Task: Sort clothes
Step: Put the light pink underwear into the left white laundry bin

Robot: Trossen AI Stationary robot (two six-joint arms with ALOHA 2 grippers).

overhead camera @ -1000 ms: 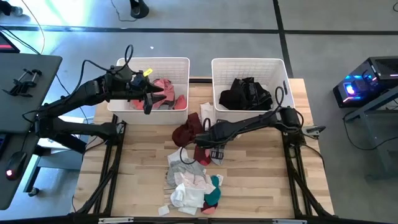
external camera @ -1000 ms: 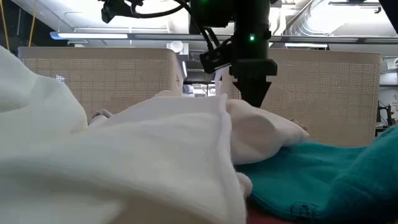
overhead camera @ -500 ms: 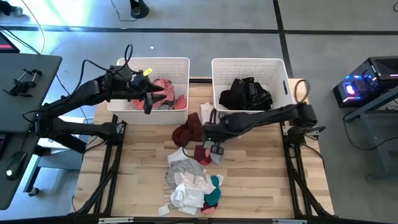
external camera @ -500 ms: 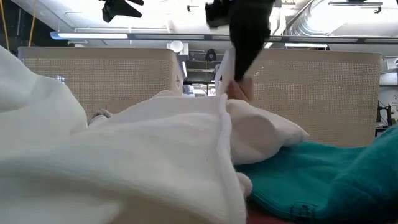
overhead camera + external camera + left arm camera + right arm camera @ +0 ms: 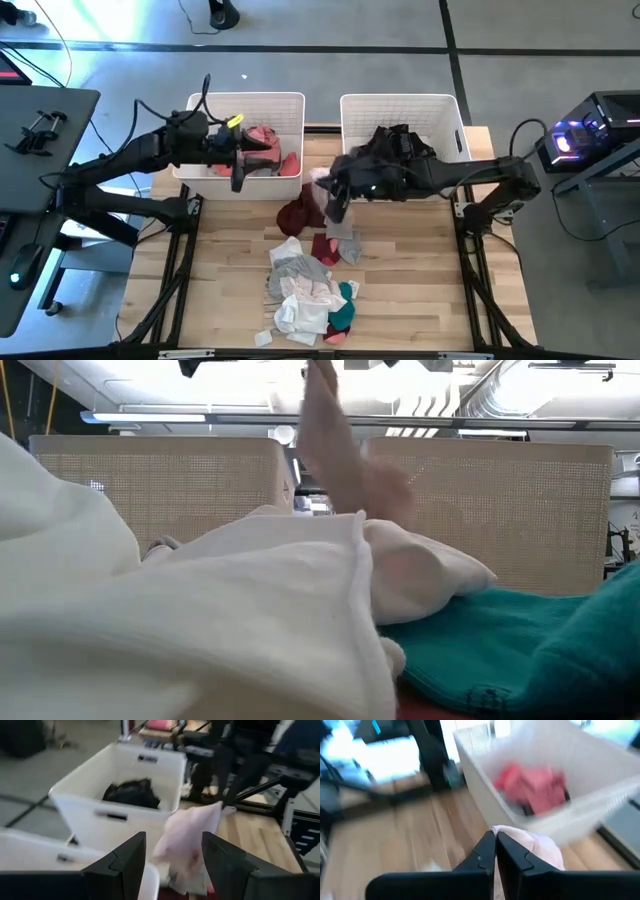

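- High view: the wooden table (image 5: pixel 400 290) has bare planks along its right side and near-left corner; the near-centre is crowded by a heap of clothes (image 5: pixel 310 290) in white, grey, teal and maroon.
- Two white slatted baskets stand at the far edge: the left basket (image 5: pixel 290 110) holds pink and coral pieces, the right basket (image 5: pixel 355 115) holds a black bundle (image 5: pixel 400 150). A narrow gap separates them.
- The right gripper (image 5: pixel 332 195) reaches leftward across the table's middle, its arm stretched long and raised, fingers clenched on a pale pink garment (image 5: pixel 345 235) that hangs limp above the heap.
- The left gripper (image 5: pixel 238 170) hovers over the left basket's near rim, fingers released and holding nothing.
- Low view: soft white folds (image 5: pixel 200 610) and a teal knit (image 5: pixel 520 640) fill the foreground; the pink garment (image 5: pixel 340 460) hangs as a blurred strip before the baskets' perforated walls.
- Left wrist view: the left gripper (image 5: pixel 172 865) shows its dark fingers (image 5: pixel 125 865) spread apart; beyond them the pink garment (image 5: pixel 187 840) dangles, with the black-filled basket (image 5: pixel 100 810) farther off.
- Right wrist view: the right gripper (image 5: pixel 495 852) pinches the pink cloth (image 5: pixel 540 847) between closed fingers, near the basket with the coral pieces (image 5: pixel 532 787).
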